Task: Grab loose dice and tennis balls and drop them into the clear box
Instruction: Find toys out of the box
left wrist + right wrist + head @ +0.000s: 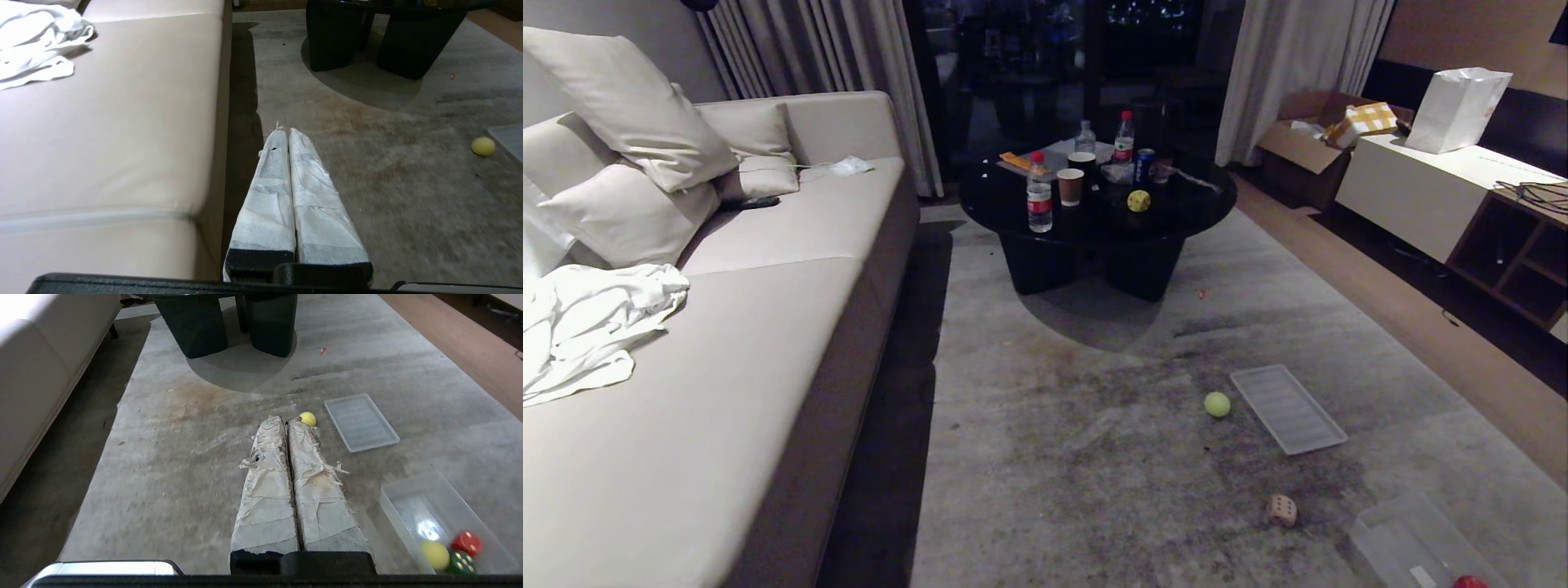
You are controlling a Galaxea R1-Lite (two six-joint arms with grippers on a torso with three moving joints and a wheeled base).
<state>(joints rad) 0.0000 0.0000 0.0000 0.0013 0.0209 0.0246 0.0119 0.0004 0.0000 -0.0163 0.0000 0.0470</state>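
A tennis ball (pixel 1217 403) lies on the rug beside a flat lid; it also shows as the tennis ball (pixel 307 418) just beyond my right fingertips and as the tennis ball (pixel 483 145) far off. A cream die (pixel 1282 510) sits on the rug near the clear box (pixel 1401 531). A yellow die (pixel 1138 200) rests on the black table. The clear box (pixel 392 502) holds a yellow ball (pixel 435 554), a red die (pixel 466 543) and a dark green die (pixel 461 565). My left gripper (pixel 286 130) and right gripper (pixel 286 419) hang shut and empty above the rug.
The ribbed clear lid (pixel 1286 408) lies flat on the rug. A beige sofa (pixel 768 343) runs along the left. The round black table (pixel 1094 220) carries bottles and cups. A low cabinet (pixel 1437 192) stands at the right on the wood floor.
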